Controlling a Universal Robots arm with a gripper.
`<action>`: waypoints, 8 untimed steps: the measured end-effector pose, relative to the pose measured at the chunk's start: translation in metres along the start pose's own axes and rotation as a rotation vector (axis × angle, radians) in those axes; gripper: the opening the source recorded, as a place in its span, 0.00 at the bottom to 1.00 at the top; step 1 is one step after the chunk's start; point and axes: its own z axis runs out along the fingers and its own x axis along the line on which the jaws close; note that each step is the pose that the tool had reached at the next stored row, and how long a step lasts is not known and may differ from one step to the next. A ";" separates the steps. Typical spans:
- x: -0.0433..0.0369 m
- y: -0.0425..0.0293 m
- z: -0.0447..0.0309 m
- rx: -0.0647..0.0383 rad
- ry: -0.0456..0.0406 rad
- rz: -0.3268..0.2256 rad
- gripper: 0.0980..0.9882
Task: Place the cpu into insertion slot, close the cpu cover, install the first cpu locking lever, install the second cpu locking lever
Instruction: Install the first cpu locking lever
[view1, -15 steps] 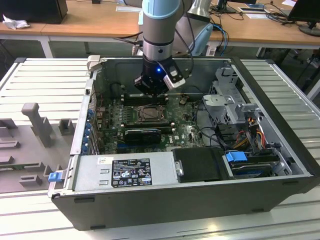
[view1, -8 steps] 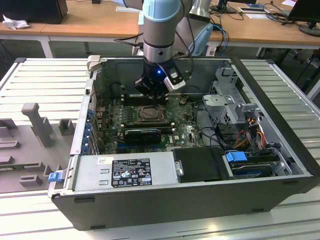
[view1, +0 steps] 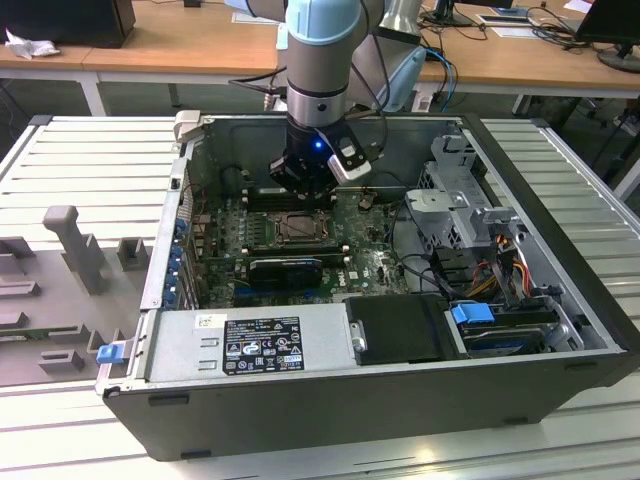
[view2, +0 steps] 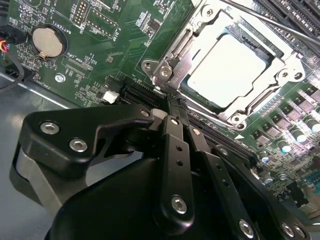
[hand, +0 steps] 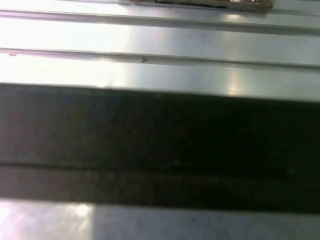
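Landmark for this report: the open dark grey computer case (view1: 540, 395) lying on its side on the ribbed metal bench (view1: 80, 150).

Nearest the onlooker, along the case's front edge, sits the grey rectangular power supply box (view1: 245, 345) with its printed label. Behind it lies a black rectangular card (view1: 287, 269) on the green motherboard (view1: 375, 265).

Past the card, near the middle of the case, is the insertion slot (view1: 300, 231), a square dark socket with a silvery metal rim. In the second wrist view the pale tan-silver square cpu (view2: 230, 70) lies flat inside it, and the thin silvery metal cpu cover (view2: 187, 47) with its square cut-out rests down around the chip. Judged from this, placement and cover closing appear done. A thin metal locking lever (view2: 280, 27) runs along the far side of the socket; whether either lever is latched cannot be told, so the lever steps are taken as outstanding or in hand.

The black pincer (view2: 172, 112) on the pale blue and silver robot arm (view1: 320, 50) hangs just over the socket's far edge in the exterior view. In the second wrist view its fingers (view2: 175, 145) look drawn together, tips just beside the cover's corner hinge, grasping nothing visible.
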 end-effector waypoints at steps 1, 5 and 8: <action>0.0000 0.0000 0.0000 0.000 0.0000 0.000 0.01; -0.0001 0.0002 -0.0009 -0.001 -0.0005 0.000 0.01; -0.0001 0.0003 -0.0023 0.000 -0.0003 0.000 0.01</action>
